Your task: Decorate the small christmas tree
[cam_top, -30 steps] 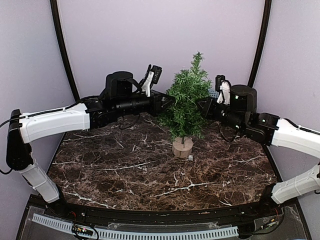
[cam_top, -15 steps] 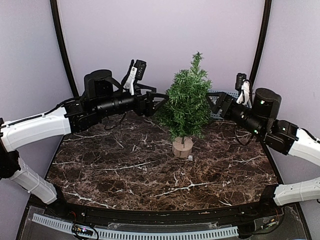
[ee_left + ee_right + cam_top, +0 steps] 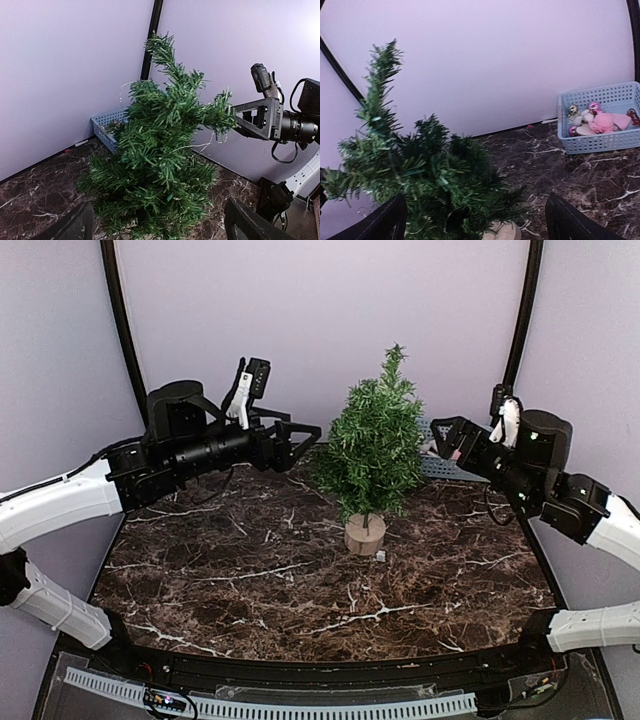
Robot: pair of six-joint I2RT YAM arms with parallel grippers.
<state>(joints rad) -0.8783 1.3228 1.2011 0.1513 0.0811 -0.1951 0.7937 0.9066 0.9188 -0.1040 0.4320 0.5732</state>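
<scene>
1. Task item. The small christmas tree point(image 3: 375, 450) stands upright near the back centre of the desk point(image 3: 300, 580), a dark brown marble-pattern surface. Its round wooden base point(image 3: 365, 535) rests flat on the desk. The bushy green branches taper to a single tip at the top. In the left wrist view a thin pale strand point(image 3: 200, 146) lies among the branches on the tree's right side. A small pale object point(image 3: 381, 555) lies just beside the base; it is too small to identify.

2. Left hand. The left hand point(image 3: 308, 445) hangs in the air just left of the tree at mid-branch height, pointing toward it. Its fingers are spread wide and hold nothing. In the left wrist view the two fingers point(image 3: 70, 227) sit at the bottom corners with the tree between and beyond them, not touching it.

3. Right hand. The right hand point(image 3: 440, 438) hangs just right of the tree at a similar height, also pointing toward it. Its fingers are spread wide and empty, clear of the branches.

4. Supply container. A light blue perforated plastic basket point(image 3: 600, 142) sits on the desk at the back right, against the wall and well apart from the tree. It holds small ornaments point(image 3: 592, 120): pink and silver baubles and a pink piece.
</scene>
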